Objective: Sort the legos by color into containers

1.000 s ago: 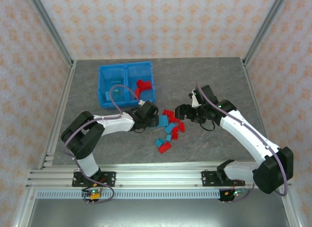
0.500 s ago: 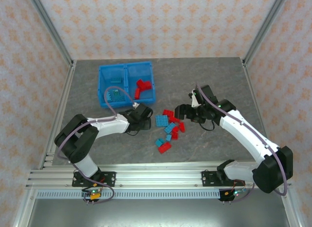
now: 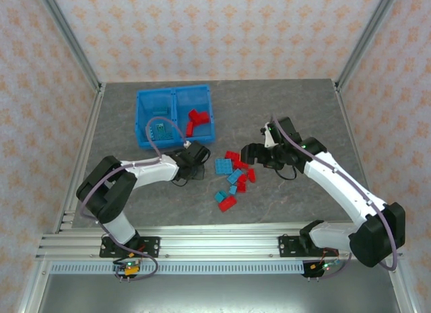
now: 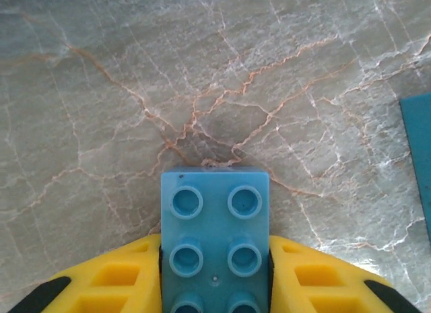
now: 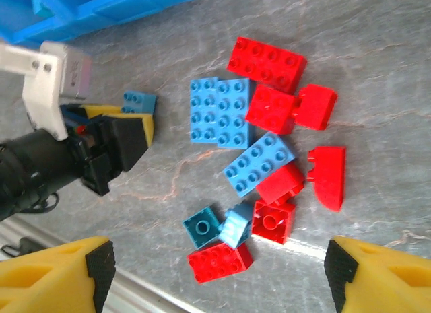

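The light blue brick (image 4: 215, 212) is clamped between the yellow pads (image 4: 108, 283) of the left gripper (image 4: 215, 244). Its studs face the left wrist camera, and its far end sticks out past the pads over the bare marbled table (image 4: 202, 77). Its near end is cut off by the bottom edge of that view. From above, this gripper lies low just in front of the bin and to the left of the loose pile, and the brick it grips cannot be made out there. The right wrist view catches the brick poking out of the left gripper's tip, a little apart from the pile.

The bin (image 3: 174, 90) stands toward the back left of the table. Its left compartment (image 3: 149, 101) holds light blue pieces (image 3: 159, 130) and its right compartment (image 3: 204, 101) holds a few red bricks (image 3: 195, 119). They are too small to count.

The loose pile (image 5: 259, 141) of red and light blue legos lies on the table between the two grippers. The right wrist view separates it into single bricks, while from above it reads as a cluster. The right gripper (image 3: 251, 153) is spread wide with nothing between its fingers (image 5: 67, 276), whose tips show at the bottom corners of its own view
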